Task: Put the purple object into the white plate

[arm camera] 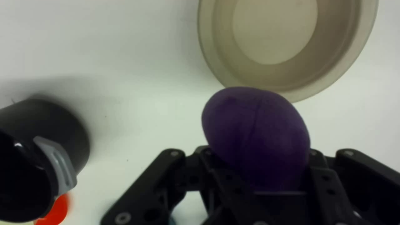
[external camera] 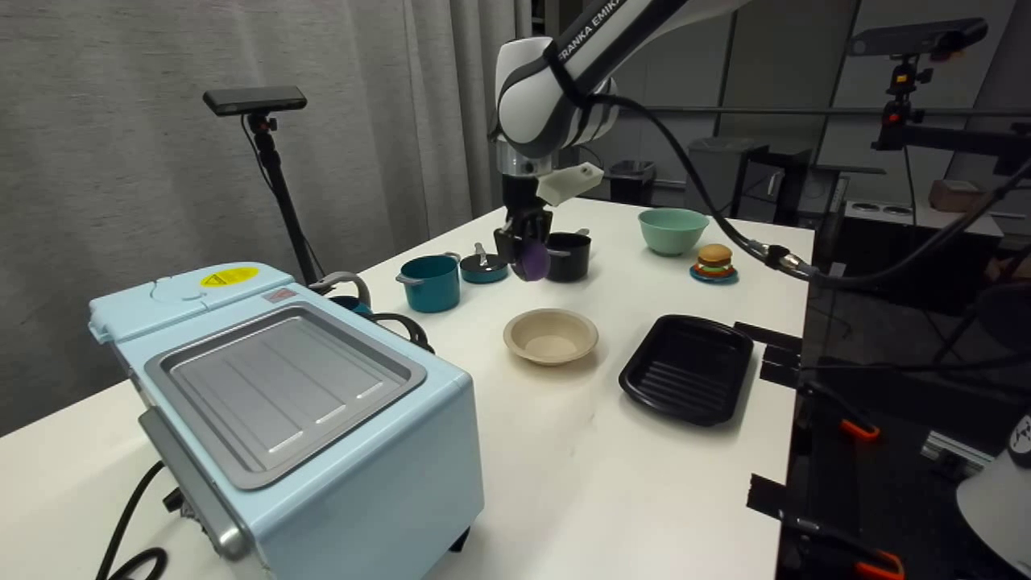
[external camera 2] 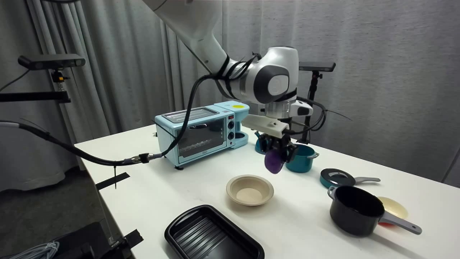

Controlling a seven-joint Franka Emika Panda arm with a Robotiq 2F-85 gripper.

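The purple object (external camera: pixel 534 262) is a smooth roundish item held off the table in both exterior views (external camera 2: pixel 274 162). My gripper (external camera 2: pixel 282 153) is shut on it, with a finger on each side in the wrist view (arm camera: pixel 261 153). In that view the purple object (arm camera: pixel 254 131) bulges out past the fingertips. The white plate (external camera: pixel 551 346) is a cream-beige round dish with a raised rim, resting on the table; its visible inside is bare. It also shows in an exterior view (external camera 2: pixel 249 195) and at the top of the wrist view (arm camera: pixel 275 34), where the purple object overlaps its near rim.
A black ribbed tray (external camera: pixel 689 366) lies beside the plate. A black pot (external camera 2: pixel 355 210), a teal pot (external camera 2: pixel 300 158) and a lidded pan (external camera 2: pixel 337 177) stand around the gripper. A light blue toaster oven (external camera: pixel 387 451), a green bowl (external camera: pixel 673 231) and a toy burger (external camera: pixel 714 262) are farther off.
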